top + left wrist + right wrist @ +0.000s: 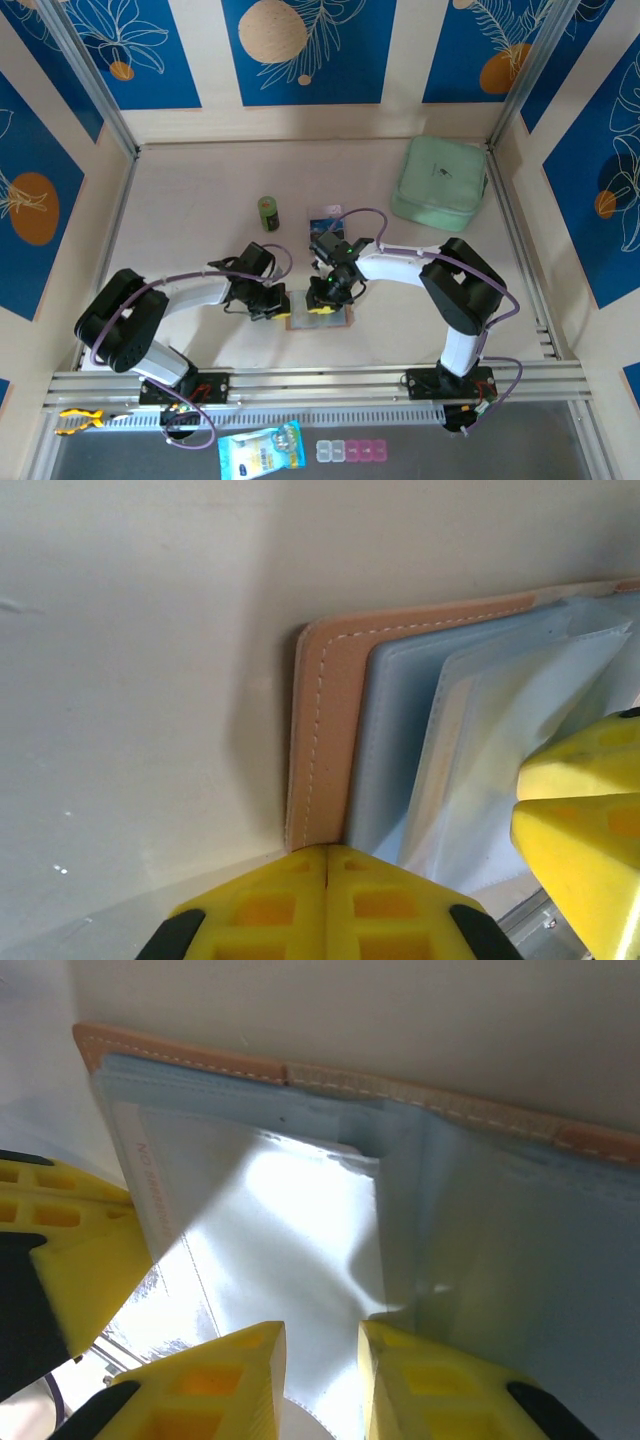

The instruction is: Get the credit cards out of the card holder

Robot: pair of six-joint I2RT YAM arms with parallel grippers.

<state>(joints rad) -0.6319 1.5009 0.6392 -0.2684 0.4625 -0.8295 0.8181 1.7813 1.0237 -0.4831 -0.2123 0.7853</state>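
From above, the small open card holder of tan-pink leather with a grey pocketed lining lies flat on the pale wooden table, near its front edge, between the two arms. The left gripper sits at the holder's left edge and the right gripper hangs over its middle, so the arms crowd it from both sides. Farther back stand a small dark green cylindrical jar and, in the far right corner, a large mint-green zipped case, both well apart from the holder. A small blue flat piece lies just behind the right wrist, too small to identify. Below the rail lie a blue printed packet and a row of clear and pink little boxes. In the left wrist view, the left gripper has its yellow fingers pressed together against the stitched leather corner of the card holder, while a yellow finger of the right gripper covers the lining on the right. In the right wrist view, the right gripper has its fingers slightly spread over a glossy clear pocket sheet of the card holder, with the left gripper blocking the left edge.
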